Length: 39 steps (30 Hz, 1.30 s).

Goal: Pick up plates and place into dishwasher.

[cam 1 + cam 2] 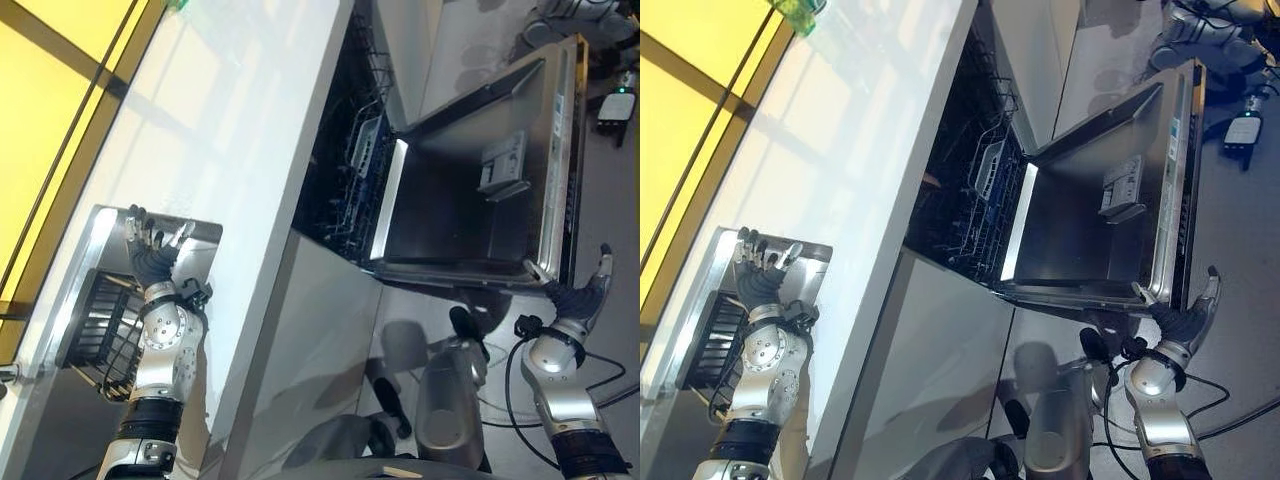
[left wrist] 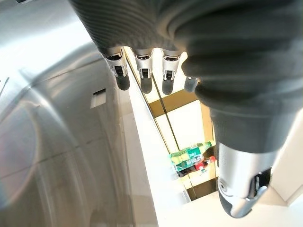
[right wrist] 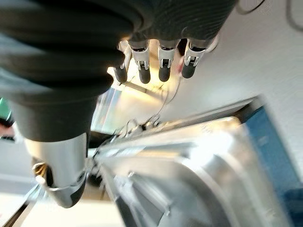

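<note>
Left hand (image 1: 150, 262) spreads straight, empty fingers above the sink (image 1: 200, 245); right hand (image 1: 585, 295), fingers relaxed and empty, hangs beside the open dishwasher door (image 1: 460, 200).

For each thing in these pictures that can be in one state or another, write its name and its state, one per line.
Dishwasher door: fully open, folded down flat.
Dishwasher rack: inside the machine, no plates visible on it.
Dish rack: sitting in the sink; plates not discernible.
Left hand: open, fingers spread above the sink, holding nothing.
Right hand: open, empty, beside the door's corner.
</note>
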Available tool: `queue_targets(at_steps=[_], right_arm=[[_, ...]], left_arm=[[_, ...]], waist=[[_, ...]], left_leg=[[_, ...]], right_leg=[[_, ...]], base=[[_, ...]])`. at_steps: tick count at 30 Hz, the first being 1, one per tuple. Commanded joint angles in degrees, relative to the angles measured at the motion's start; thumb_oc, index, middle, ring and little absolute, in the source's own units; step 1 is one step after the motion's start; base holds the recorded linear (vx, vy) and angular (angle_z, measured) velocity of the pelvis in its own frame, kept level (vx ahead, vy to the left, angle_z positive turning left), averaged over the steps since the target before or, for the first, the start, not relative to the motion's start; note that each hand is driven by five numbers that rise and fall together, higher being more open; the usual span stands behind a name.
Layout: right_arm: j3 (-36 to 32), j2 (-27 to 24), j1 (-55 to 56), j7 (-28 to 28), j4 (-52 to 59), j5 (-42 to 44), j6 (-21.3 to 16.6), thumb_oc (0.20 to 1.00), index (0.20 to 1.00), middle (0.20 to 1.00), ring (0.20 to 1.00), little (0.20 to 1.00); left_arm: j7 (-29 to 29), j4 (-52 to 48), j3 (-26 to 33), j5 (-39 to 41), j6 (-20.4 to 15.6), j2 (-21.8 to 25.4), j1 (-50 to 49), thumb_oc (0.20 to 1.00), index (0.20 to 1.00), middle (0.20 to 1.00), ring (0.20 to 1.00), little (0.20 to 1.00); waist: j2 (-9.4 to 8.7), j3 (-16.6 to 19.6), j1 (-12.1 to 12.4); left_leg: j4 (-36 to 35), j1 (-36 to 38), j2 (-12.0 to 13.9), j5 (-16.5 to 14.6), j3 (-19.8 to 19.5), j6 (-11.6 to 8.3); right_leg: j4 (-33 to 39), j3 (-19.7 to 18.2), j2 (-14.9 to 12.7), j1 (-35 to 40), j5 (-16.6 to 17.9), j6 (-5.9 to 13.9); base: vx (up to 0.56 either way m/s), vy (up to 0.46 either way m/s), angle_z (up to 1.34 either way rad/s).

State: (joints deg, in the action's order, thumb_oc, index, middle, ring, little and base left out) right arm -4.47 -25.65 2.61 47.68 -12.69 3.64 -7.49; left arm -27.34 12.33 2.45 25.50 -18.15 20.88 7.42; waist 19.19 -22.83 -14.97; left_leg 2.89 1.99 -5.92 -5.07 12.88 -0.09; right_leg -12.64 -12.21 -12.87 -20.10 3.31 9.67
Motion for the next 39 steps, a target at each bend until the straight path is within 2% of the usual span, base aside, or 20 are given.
queue_targets(at_steps=[1, 5, 8, 18, 20, 24, 30, 35, 39], right_arm=[[-0.1, -1.2, 0.3, 5.0, -1.2, 4.7, -5.2, 1.0, 1.0, 1.0, 1.0, 1.0], [-1.7, -0.7, -1.2, 4.8, -7.8, 12.2, -7.5, 1.0, 1.0, 1.0, 1.0, 1.0], [-2.1, -1.0, -3.3, 4.6, -12.1, 14.2, -9.3, 1.0, 1.0, 1.0, 1.0, 1.0], [-3.0, -3.8, -14.5, 2.3, -21.2, 23.6, -12.3, 1.0, 1.0, 1.0, 1.0, 1.0], [-2.1, -3.6, -18.0, 0.7, -21.4, 24.5, -12.1, 1.0, 1.0, 1.0, 1.0, 1.0], [0.4, -3.1, -24.5, 1.3, -20.1, 22.1, -11.8, 1.0, 1.0, 1.0, 1.0, 1.0], [1.7, -4.0, -34.3, -1.2, -21.3, 26.6, -11.7, 1.0, 1.0, 1.0, 1.0, 1.0], [0.7, -6.5, -44.6, -5.9, -24.0, 30.3, -11.6, 1.0, 1.0, 1.0, 1.0, 1.0], [1.0, -7.6, -48.0, -12.6, -24.1, 34.7, -12.2, 1.0, 1.0, 1.0, 1.0, 1.0]], left_arm=[[-1.2, 2.1, 0.2, -1.1, -2.9, -1.4, 1.1, 1.0, 1.0, 1.0, 1.0, 1.0], [-1.5, 2.3, -0.6, -0.1, -2.4, -1.0, 2.1, 1.0, 1.0, 1.0, 1.0, 1.0], [-1.0, 2.6, -1.3, 0.9, -2.7, -0.7, 2.3, 1.0, 1.0, 1.0, 1.0, 1.0], [0.4, 1.4, -5.2, 2.1, -1.9, -0.1, 3.2, 1.0, 1.0, 1.0, 1.0, 1.0], [0.7, 0.5, -5.8, 2.4, -1.1, 0.6, 3.1, 1.0, 1.0, 1.0, 1.0, 1.0], [0.8, -0.7, -7.3, 2.3, -0.8, 1.4, 3.1, 1.0, 1.0, 1.0, 1.0, 1.0], [-1.1, -2.9, -8.5, 0.9, -0.2, 2.9, 4.0, 1.0, 1.0, 1.0, 1.0, 1.0], [-2.1, -5.5, -8.7, 1.0, 0.4, 5.3, 4.7, 1.0, 1.0, 1.0, 1.0, 1.0], [-1.6, -6.8, -8.3, 1.2, 0.5, 6.1, 4.2, 1.0, 1.0, 1.0, 1.0, 1.0]], waist=[[1.88, 0.6, -2.0], [3.98, -0.8, -1.8], [5.77, -1.6, -1.5], [10.53, -2.9, 1.6], [10.61, -3.1, 2.4], [10.61, -3.8, 3.7], [10.61, -5.3, 4.4], [10.61, -6.9, 5.3], [10.61, -7.0, 5.9]], left_leg=[[8.6, -11.4, -0.7, 0.5, -3.2, -0.33], [9.4, -13.3, -1.4, 0.7, -3.0, -0.17], [10.6, -14.6, -2.1, 0.6, -3.3, -0.06], [14.8, -19.3, -3.4, 0.2, -4.6, -0.08], [15.2, -19.8, -4.1, 0.5, -4.8, -0.14], [16.3, -21.5, -5.0, 0.8, -4.8, -0.34], [17.5, -24.3, -5.7, 1.4, -4.0, -0.45], [21.7, -28.3, -6.2, 0.1, -3.3, -0.39], [27.6, -32.3, -6.7, -2.2, -3.2, -0.08]], right_leg=[[-9.9, 0.5, -2.6, -2.7, -4.2, -2.93], [-10.7, 0.0, -3.6, -4.7, -4.0, -3.16], [-11.8, -0.5, -4.3, -6.1, -4.0, -3.49], [-17.3, -1.3, -6.1, -11.2, -5.2, -4.75], [-18.9, -1.9, -6.5, -12.4, -5.8, -5.03], [-21.7, -2.8, -6.8, -14.9, -6.7, -5.39], [-27.6, -4.0, -6.0, -19.4, -9.2, -6.11], [-37.6, -4.0, -4.4, -24.2, -15.0, -7.63], [-45.1, -3.8, -2.5, -27.7, -18.8, -9.4]], base=[[-0.01, 0.079, -0.26], [-0.02, 0.066, -0.17], [0.0, 0.057, -0.13], [-0.01, 0.008, -0.02], [0.01, -0.009, -0.02], [-0.02, -0.04, 0.03], [-0.04, -0.027, 0.03], [-0.1, -0.071, 0.08], [-0.08, -0.083, -0.07]])
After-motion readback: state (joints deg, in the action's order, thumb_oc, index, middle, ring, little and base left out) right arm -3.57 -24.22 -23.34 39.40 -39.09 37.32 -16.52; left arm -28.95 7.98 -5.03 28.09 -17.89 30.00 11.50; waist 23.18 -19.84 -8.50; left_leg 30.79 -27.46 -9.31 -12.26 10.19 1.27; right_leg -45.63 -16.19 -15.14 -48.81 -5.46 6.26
